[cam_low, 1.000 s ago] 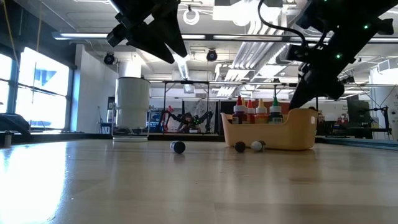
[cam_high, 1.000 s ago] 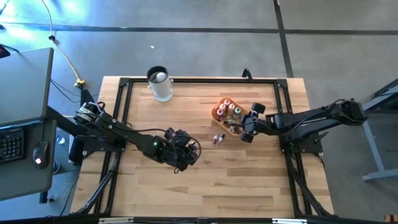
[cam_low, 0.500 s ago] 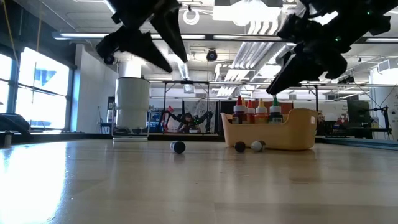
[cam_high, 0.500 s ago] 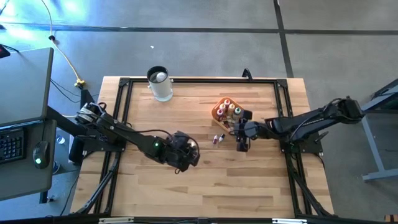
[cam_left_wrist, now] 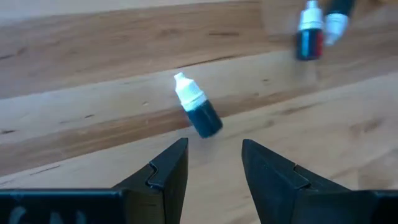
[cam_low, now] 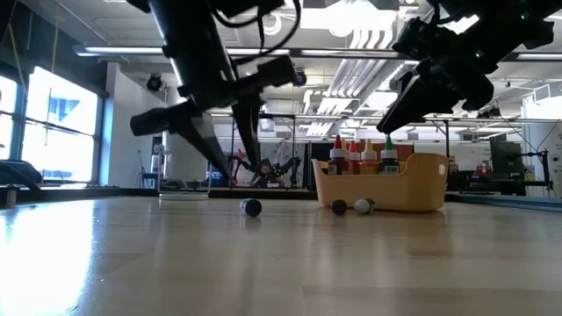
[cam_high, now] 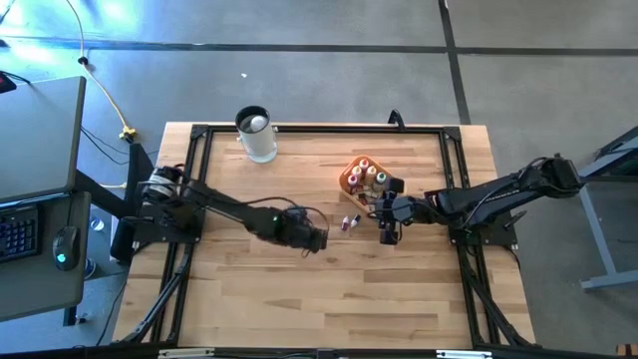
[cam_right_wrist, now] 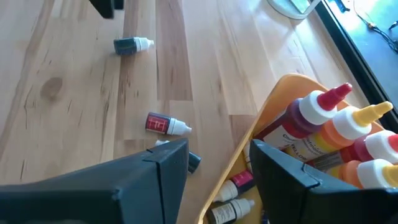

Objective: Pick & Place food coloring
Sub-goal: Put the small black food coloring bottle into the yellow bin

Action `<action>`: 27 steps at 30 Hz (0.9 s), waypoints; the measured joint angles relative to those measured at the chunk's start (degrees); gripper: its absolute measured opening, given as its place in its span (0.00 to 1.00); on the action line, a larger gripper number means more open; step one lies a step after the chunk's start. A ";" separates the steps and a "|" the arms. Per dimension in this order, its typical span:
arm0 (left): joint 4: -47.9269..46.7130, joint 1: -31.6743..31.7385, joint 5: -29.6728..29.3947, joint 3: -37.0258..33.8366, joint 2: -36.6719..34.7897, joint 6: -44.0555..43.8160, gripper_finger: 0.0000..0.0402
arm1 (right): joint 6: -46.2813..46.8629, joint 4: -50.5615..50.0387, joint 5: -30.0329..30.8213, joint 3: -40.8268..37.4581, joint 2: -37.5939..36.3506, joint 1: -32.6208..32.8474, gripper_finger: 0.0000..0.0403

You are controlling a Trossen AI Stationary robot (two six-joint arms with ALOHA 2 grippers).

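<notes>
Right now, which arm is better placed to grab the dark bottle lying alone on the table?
Left. The left gripper is open, right by the lone dark bottle. The right gripper hovers beside the tray, farther away.

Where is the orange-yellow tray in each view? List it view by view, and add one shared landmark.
High view: the tray sits right of centre, in the table's upper half.
Low view: right of centre, standing on the table with bottles upright inside.
Left wrist view: not in it.
Right wrist view: lower right.
Shared landmark: the two loose bottles lying beside it, seen in all four views.
</notes>
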 joint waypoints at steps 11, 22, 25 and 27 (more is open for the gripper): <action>1.79 4.65 9.14 0.11 4.77 -0.85 0.38 | 0.00 -0.22 -0.02 0.00 -0.02 0.00 0.41; 3.88 4.59 8.56 0.07 4.91 -0.58 0.38 | 0.00 -0.63 -0.02 0.00 -0.04 0.00 0.41; 3.67 4.59 8.08 0.07 4.90 -0.59 0.38 | 0.00 -0.63 -0.02 0.00 -0.04 0.00 0.41; 3.67 4.59 6.57 0.07 4.90 -0.59 0.38 | 0.00 -0.63 -0.02 0.00 -0.04 0.00 0.41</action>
